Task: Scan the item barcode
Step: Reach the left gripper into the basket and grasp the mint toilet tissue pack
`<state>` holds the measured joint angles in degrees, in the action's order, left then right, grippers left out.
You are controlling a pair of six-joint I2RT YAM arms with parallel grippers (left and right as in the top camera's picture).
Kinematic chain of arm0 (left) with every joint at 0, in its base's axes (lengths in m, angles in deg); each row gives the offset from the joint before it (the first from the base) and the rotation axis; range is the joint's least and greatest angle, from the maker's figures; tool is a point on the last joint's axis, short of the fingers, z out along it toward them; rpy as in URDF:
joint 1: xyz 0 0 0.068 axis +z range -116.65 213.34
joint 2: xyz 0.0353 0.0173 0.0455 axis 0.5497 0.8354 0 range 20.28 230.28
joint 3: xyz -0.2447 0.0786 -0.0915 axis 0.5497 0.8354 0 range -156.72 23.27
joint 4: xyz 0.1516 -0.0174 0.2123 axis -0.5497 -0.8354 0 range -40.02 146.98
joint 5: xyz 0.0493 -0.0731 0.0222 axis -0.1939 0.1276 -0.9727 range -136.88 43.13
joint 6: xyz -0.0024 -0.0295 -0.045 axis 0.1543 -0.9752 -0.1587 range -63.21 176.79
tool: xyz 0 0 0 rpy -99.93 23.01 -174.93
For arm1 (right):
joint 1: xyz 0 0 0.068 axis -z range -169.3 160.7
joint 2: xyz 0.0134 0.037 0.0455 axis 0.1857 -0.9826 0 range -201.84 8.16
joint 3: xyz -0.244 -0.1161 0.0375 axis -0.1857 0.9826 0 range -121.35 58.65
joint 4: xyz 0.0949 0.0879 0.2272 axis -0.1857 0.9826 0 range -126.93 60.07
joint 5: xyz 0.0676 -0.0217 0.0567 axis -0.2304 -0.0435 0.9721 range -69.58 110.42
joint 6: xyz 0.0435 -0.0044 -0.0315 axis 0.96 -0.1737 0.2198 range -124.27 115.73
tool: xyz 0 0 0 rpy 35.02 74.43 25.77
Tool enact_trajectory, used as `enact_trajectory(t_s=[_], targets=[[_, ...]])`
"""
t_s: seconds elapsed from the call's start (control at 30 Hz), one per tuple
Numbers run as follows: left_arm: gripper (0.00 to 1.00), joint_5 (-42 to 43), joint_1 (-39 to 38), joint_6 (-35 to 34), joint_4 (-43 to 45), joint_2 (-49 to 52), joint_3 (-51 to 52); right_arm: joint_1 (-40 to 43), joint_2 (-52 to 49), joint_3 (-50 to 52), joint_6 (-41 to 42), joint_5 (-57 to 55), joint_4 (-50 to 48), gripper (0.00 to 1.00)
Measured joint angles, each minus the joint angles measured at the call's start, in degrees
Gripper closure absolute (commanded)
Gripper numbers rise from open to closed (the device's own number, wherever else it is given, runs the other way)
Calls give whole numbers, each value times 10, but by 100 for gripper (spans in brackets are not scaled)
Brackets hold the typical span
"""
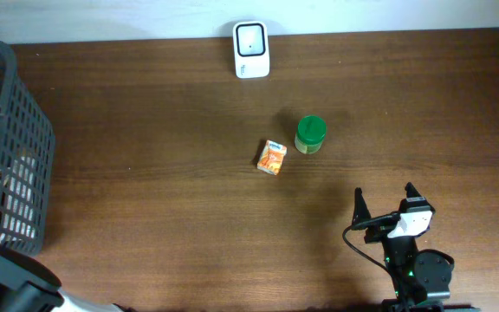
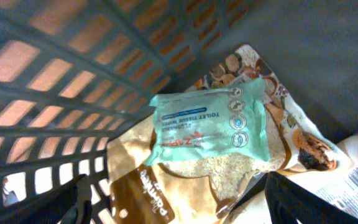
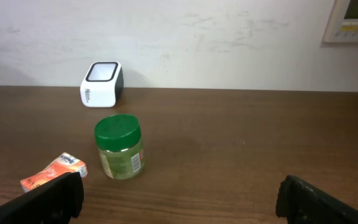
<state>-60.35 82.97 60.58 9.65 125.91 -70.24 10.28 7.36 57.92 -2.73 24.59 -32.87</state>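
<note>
My left claw (image 2: 176, 186) is down inside the basket (image 1: 24, 113) at the desk's (image 1: 145, 199) 9 o'clock edge. Its jaws are released and wide apart, with nothing pinched. They are still short of the teal tissue packet (image 2: 210, 127), which lies flat on a brown pouch (image 2: 143, 186). I take that packet as the item to scan, because it sits on top of the pile and is the easiest to lift clear. I can't see a barcode on its upturned face, so I expect to have to turn it.

The scanner (image 1: 251, 49) stands at 12 o'clock, its window facing into the desk so an item can be held in front of it. A green-lidded jar (image 1: 310, 134) and an orange carton (image 1: 272, 157) at its 7 o'clock sit mid-desk, apart from the scanner. My right claw (image 1: 386, 206) waits at 5 o'clock, released and empty, facing the scanner and well apart from the left arm's reach.
</note>
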Motion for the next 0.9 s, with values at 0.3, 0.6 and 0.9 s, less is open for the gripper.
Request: enact_trajectory(t_s=[0.3,0.6,0.9], targets=[[2,0,18,57,28,38,44,0,0,0,0,0,0,2],[0,14,43,117,72,39,90,0,0,0,0,0,0,2],[1,48,43,165,139,74,94,0,0,0,0,0,0,2]])
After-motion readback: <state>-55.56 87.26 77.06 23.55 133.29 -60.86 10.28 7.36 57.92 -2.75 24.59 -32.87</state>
